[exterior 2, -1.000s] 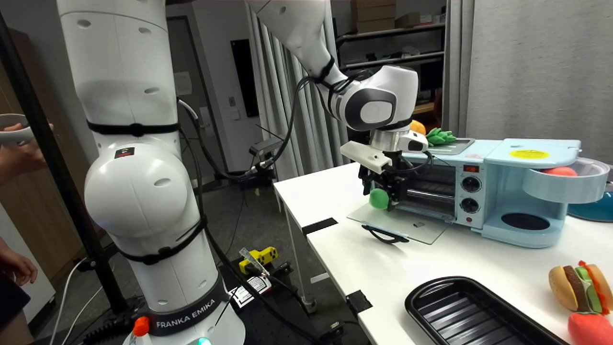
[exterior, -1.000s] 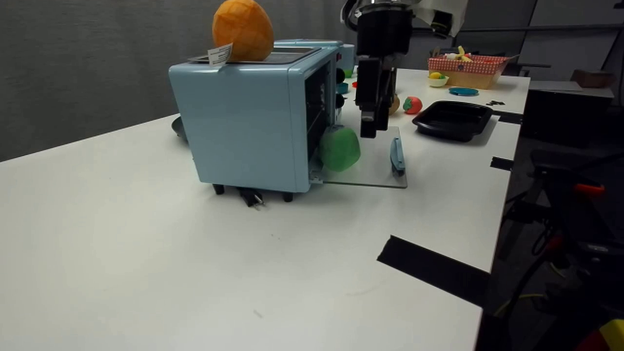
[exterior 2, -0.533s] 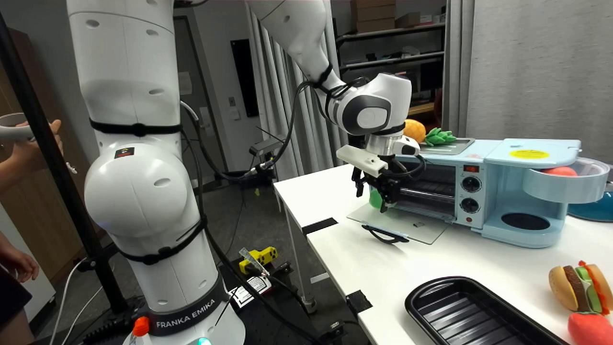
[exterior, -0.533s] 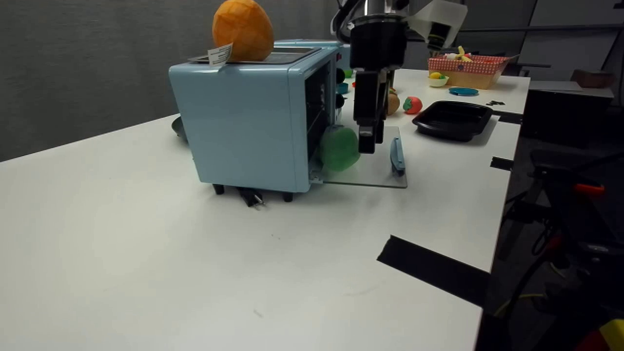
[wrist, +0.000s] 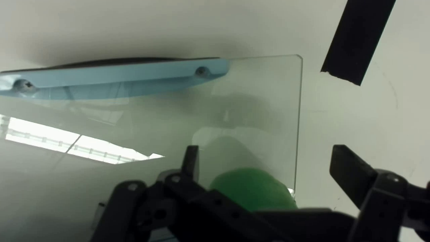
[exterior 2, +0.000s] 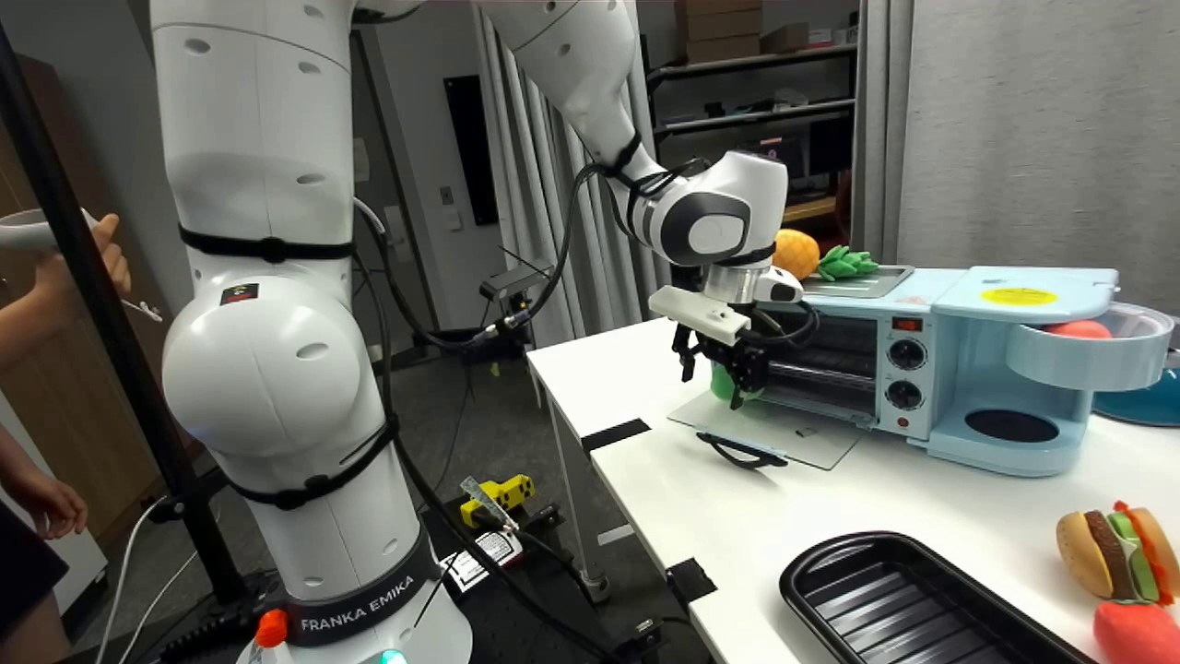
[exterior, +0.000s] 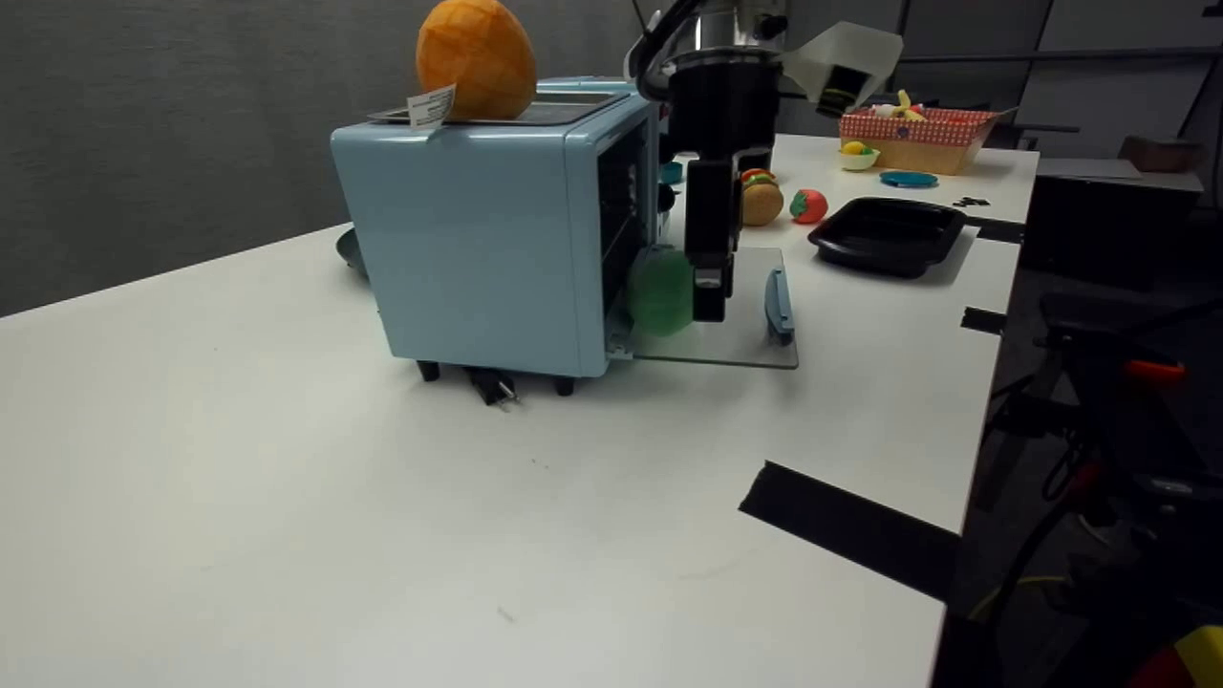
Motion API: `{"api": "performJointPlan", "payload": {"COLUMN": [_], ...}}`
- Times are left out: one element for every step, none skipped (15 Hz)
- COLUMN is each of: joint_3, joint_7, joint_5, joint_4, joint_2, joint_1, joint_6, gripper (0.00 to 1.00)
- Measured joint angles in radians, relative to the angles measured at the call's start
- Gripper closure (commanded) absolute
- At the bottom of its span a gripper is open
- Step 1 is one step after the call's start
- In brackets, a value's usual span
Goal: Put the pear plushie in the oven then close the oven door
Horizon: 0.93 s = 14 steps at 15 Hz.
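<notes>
The green pear plushie (exterior: 659,291) rests on the inner end of the open glass oven door (exterior: 736,349), against the opening of the light-blue oven (exterior: 468,248). It also shows in an exterior view (exterior 2: 722,383), partly behind the fingers, and in the wrist view (wrist: 250,188), its lower part hidden by the gripper. The door lies folded down flat, its blue handle (wrist: 114,79) at the outer edge. My gripper (exterior: 710,306) is open and empty, low over the door on the outer side of the plushie. In the wrist view its fingers (wrist: 265,151) stand wide apart, with the plushie beyond them.
An orange plushie (exterior: 478,62) sits on the oven's top. A coffee-maker section (exterior 2: 1023,369) adjoins the oven. A black tray (exterior 2: 922,599), a toy burger (exterior 2: 1115,553) and a strawberry (exterior: 808,206) lie on the table. The table's front edge has black tape strips (exterior: 850,526).
My gripper has moved down and sideways along the oven's front, so its fingers now stand in front of the plushie. The plushie and door have not visibly moved.
</notes>
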Motion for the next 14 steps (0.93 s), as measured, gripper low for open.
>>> {"api": "performJointPlan", "payload": {"joint_3": [0.004, 0.008, 0.011, 0.014, 0.016, 0.018, 0.02, 0.021, 0.021, 0.021, 0.021, 0.021, 0.021, 0.021], "joint_7": [-0.006, -0.012, -0.017, -0.021, -0.023, -0.024, -0.025, -0.025, -0.026, -0.027, -0.03, -0.034, -0.037, -0.039], "joint_5": [-0.005, -0.012, -0.021, -0.03, -0.041, -0.049, -0.057, -0.064, -0.073, -0.079, -0.081, -0.081, -0.082, -0.083], "joint_4": [0.003, 0.005, 0.008, 0.01, 0.011, 0.012, 0.012, 0.013, 0.013, 0.013, 0.013, 0.013, 0.013, 0.013], "joint_2": [0.003, 0.006, 0.009, 0.012, 0.014, 0.016, 0.018, 0.02, 0.022, 0.024, 0.026, 0.027, 0.027, 0.027], "joint_1": [0.0, 0.0, 0.0, 0.0, 0.0, 0.0, 0.0, 0.0, 0.0, 0.0, 0.0, 0.0, 0.0, 0.0], "joint_6": [0.009, 0.02, 0.032, 0.042, 0.054, 0.064, 0.073, 0.08, 0.089, 0.095, 0.099, 0.103, 0.107, 0.111], "gripper": [0.0, 0.0, 0.0, 0.0, 0.02, 0.2, 0.26, 0.31, 0.39, 0.48, 0.55, 0.64, 0.7, 0.77]}}
